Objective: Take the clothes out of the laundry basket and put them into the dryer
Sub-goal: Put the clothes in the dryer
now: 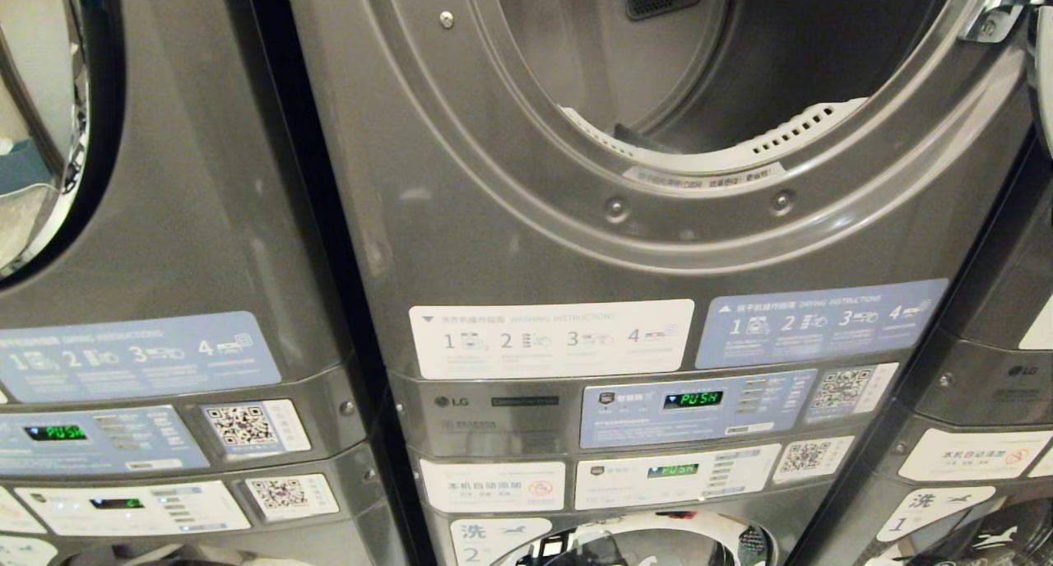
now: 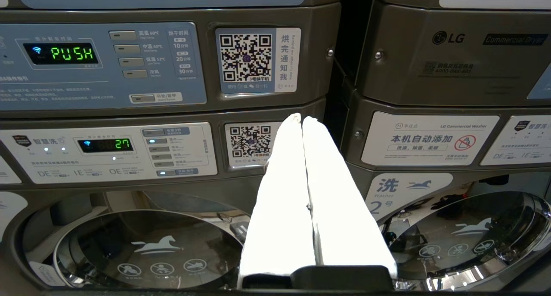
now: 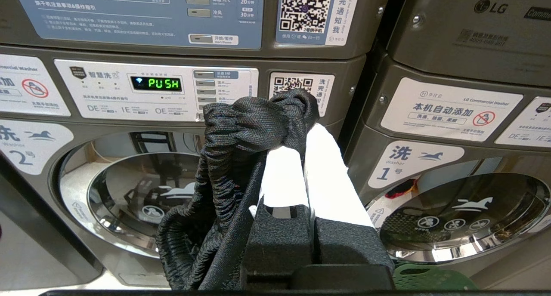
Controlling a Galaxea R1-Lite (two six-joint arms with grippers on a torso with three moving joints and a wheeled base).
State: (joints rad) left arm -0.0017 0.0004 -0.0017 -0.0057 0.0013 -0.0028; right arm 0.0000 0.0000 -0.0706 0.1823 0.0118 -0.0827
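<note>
Right claw (image 3: 306, 132) up close, pinched shut on a black garment (image 3: 241, 158) that dangles below the dryer's open drum (image 1: 740, 72). Left claw (image 2: 302, 119) is closed, empty. Risk: hanging cloth snags the drum's rim and slips free. The laundry basket (image 3: 426, 279) is barely visible.

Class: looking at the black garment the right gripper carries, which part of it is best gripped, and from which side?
The bunched elastic band of the black garment, approached from below as the right gripper has it: the gathered ridge gives bulk, and the rest hangs free.
</note>
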